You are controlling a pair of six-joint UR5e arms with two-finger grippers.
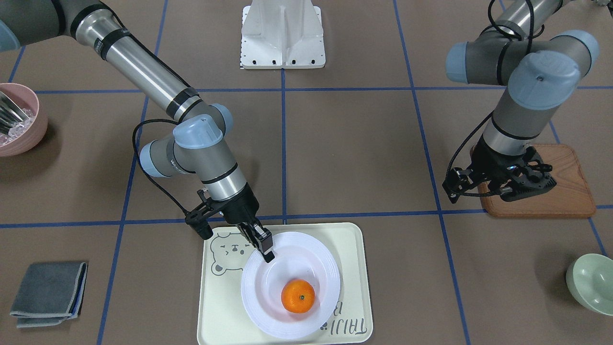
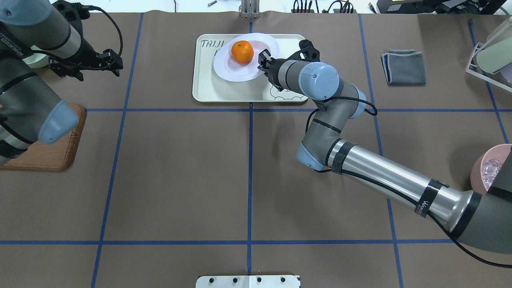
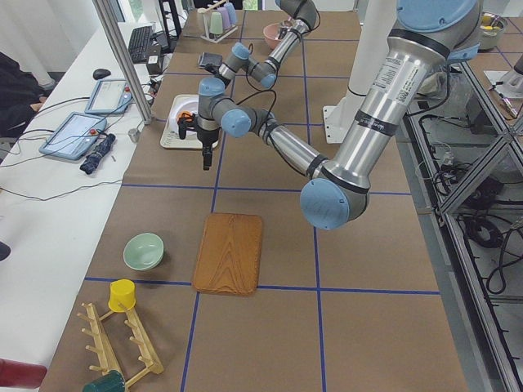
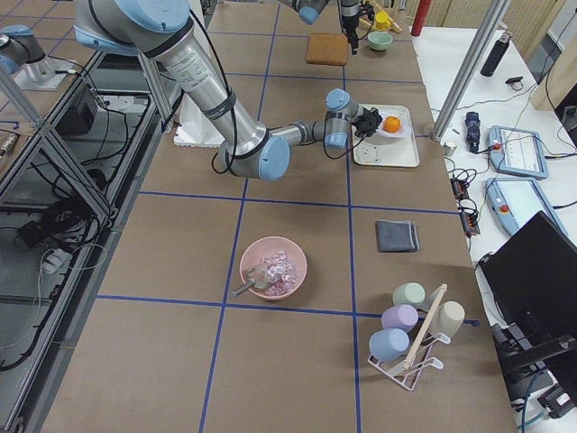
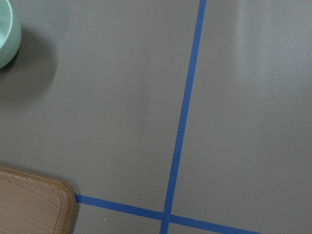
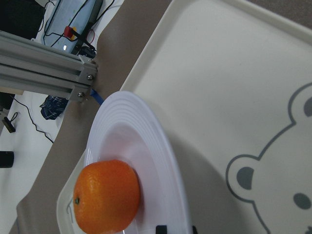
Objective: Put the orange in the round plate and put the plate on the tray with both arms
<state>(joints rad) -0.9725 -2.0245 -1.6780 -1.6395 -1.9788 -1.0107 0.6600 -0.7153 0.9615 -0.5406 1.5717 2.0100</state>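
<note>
The orange [image 1: 298,296] lies in the well of the round plate [image 1: 325,278], and the plate rests on the cream tray [image 1: 354,254] at the table's far side from the robot. My right gripper [image 1: 266,249] reaches in low and is shut on the plate's ridged rim on the bear-face side. In the right wrist view its fingertips [image 6: 161,228] pinch the rim of the plate [image 6: 146,146] beside the orange [image 6: 107,195]. My left gripper [image 1: 515,189] hangs open above the wooden board, holding nothing, far from the tray.
A brown wooden board [image 1: 570,191] lies under the left arm, with a pale green bowl [image 1: 591,282] beyond it. A pink bowl [image 1: 19,120] and a folded grey cloth [image 1: 48,292] sit on the right arm's side. The white base mount [image 1: 282,33] stands at the robot's edge.
</note>
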